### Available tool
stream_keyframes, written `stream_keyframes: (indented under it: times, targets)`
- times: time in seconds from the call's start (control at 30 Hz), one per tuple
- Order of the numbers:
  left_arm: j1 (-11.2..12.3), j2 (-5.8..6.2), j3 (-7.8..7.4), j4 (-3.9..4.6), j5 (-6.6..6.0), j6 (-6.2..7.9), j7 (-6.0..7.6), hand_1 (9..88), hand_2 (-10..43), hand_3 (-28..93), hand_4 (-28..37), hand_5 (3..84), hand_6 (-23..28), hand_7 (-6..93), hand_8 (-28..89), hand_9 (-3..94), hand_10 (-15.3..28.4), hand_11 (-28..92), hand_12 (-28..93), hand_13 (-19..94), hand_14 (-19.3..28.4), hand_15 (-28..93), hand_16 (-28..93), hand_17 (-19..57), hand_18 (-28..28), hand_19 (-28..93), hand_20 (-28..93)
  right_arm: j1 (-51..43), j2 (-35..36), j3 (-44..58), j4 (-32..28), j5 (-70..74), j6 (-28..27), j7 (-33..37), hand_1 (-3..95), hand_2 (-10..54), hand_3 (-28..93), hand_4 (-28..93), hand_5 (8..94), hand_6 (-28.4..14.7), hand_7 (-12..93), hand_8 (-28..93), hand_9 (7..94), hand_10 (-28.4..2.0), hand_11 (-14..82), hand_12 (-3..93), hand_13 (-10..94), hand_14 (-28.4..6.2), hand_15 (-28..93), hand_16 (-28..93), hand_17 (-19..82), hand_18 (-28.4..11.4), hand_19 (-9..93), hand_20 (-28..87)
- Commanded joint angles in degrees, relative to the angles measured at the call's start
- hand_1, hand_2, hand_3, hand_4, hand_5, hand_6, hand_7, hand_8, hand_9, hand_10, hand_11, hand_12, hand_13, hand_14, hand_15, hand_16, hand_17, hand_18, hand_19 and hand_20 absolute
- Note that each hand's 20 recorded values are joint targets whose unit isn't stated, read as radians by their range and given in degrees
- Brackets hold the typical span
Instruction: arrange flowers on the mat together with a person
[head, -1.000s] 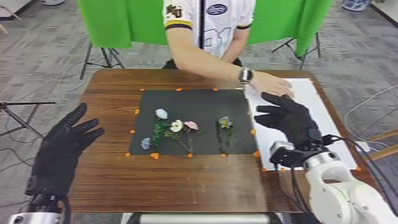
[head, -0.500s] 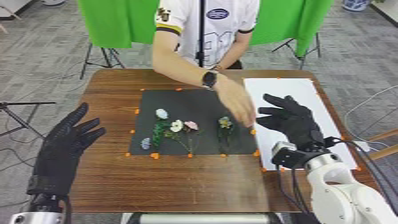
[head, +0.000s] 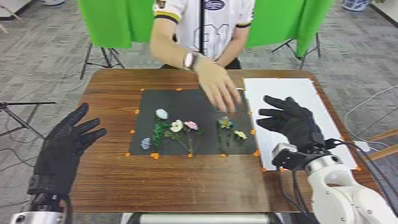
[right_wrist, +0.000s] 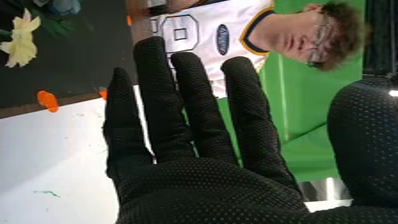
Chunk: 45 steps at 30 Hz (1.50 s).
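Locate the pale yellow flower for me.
In the head view, the pale yellow flower lies on the dark mat, near its right edge and nearer the robot than the bluish bloom beside it.

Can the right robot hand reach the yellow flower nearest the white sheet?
Probably yes: the right robot hand hangs open over the sheet, near the flower; the person's hand, over the mat, isn't between them.

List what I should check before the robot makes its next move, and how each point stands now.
1. Right hand empty, fingers open: ok.
2. Left hand away from the mat: ok.
3. Person's hand out of the work area: not ok, it is over the mat.
4. Yellow flower on the mat: ok.
5. Person finished arranging: cannot tell.
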<state>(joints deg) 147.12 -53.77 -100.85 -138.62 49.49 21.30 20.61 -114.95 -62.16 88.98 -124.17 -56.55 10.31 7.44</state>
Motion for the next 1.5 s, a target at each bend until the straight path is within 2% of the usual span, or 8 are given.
stream_keyframes:
  times: [0.03,0.23,0.3,0.57,0.6,0.83,1.13,1.5]
  targets:
    - [0.6,0.48,0.37,-0.06,-0.31,0.80,-0.02,18.4,2.9,77,-28.3,29.0,3.9,15.6,-11,29.5,17.6,22,11,22,26.1,48,-8,-9.7,23.5,48,12,-1.3,-0.2,0.0,-0.7,0.2,-0.2,-1.5,17.7,8.1,73,-26,50.7,-2.6,13,-11,52.2,-19.4,16.0,13.5,43,-20.9,45,9,10,-26.8,52,13]
    - [-0.2,0.17,0.29,0.27,0.17,-0.23,-1.27,18.3,3.0,77,-28.3,29.1,4.0,15.8,-11,29.6,17.8,22,11,22,26.2,49,-8,-9.8,23.4,48,12,-1.5,0.1,-0.6,-1.0,0.3,0.8,-1.3,17.6,8.1,73,-26,50.9,-2.5,13,-11,52.6,-19.3,16.2,13.4,44,-20.8,45,9,10,-26.9,52,13]
    - [-0.8,0.10,0.66,0.22,0.00,0.35,-1.66,18.3,3.1,77,-28.3,29.1,4.0,15.9,-11,29.9,17.9,23,11,22,26.2,49,-8,-9.9,23.4,48,12,-1.4,0.2,-0.7,-0.9,-0.2,0.6,-1.1,17.6,8.2,73,-26,51.0,-2.6,13,-11,52.8,-19.4,16.4,13.5,44,-20.8,45,9,10,-26.9,52,13]
    - [-1.0,-0.11,0.98,0.36,-0.10,0.67,-1.19,18.4,3.2,77,-28.3,29.3,4.1,16.2,-12,30.6,18.3,23,11,23,26.3,50,-9,-9.9,23.3,48,13,-2.0,0.1,-0.2,-1.1,0.5,0.6,-1.9,17.5,8.3,73,-26,51.5,-2.7,13,-11,53.3,-19.4,16.7,13.6,44,-20.8,45,9,10,-26.9,52,13]
    - [-0.6,0.08,0.95,0.27,-0.27,0.88,-0.69,18.4,3.2,77,-28.3,29.3,4.1,16.1,-12,30.6,18.3,23,11,23,26.3,50,-9,-9.9,23.3,48,13,-1.7,0.2,-0.5,-1.0,0.3,0.9,-2.0,17.5,8.3,73,-26,51.6,-2.7,13,-11,53.3,-19.4,16.8,13.6,44,-20.9,46,9,10,-26.9,52,13]
    - [-0.7,-0.03,0.95,0.31,-0.18,0.34,-0.92,18.3,3.4,77,-28.3,29.4,4.2,15.9,-12,30.7,18.4,23,11,23,26.3,50,-9,-9.9,23.3,48,13,-1.8,0.3,-0.8,-1.2,0.6,1.4,-2.5,17.1,8.5,73,-27,52.0,-2.7,13,-11,54.0,-19.5,17.1,13.7,44,-20.9,46,9,10,-26.9,52,13]
    - [-0.3,0.45,1.17,0.25,-0.39,0.89,-0.22,18.3,3.6,77,-28.3,29.4,4.2,15.6,-11,30.7,18.4,23,11,23,26.3,49,-9,-9.8,23.3,48,13,-2.0,0.3,-0.8,-1.1,0.5,1.3,-2.4,16.9,8.4,74,-27,52.5,-2.6,14,-11,54.5,-19.6,17.1,14.0,45,-20.9,46,9,10,-27.0,53,13]
    - [-0.5,0.27,1.00,0.14,-0.20,0.54,-0.68,18.3,3.8,77,-28.3,29.5,4.2,15.5,-11,30.8,18.5,23,11,23,26.3,49,-9,-9.8,23.2,48,13,-1.7,0.2,-0.9,-1.1,0.7,1.4,-2.2,16.7,8.5,74,-27,52.5,-2.6,14,-11,54.9,-19.9,17.2,14.1,45,-20.9,46,10,11,-26.9,53,13]
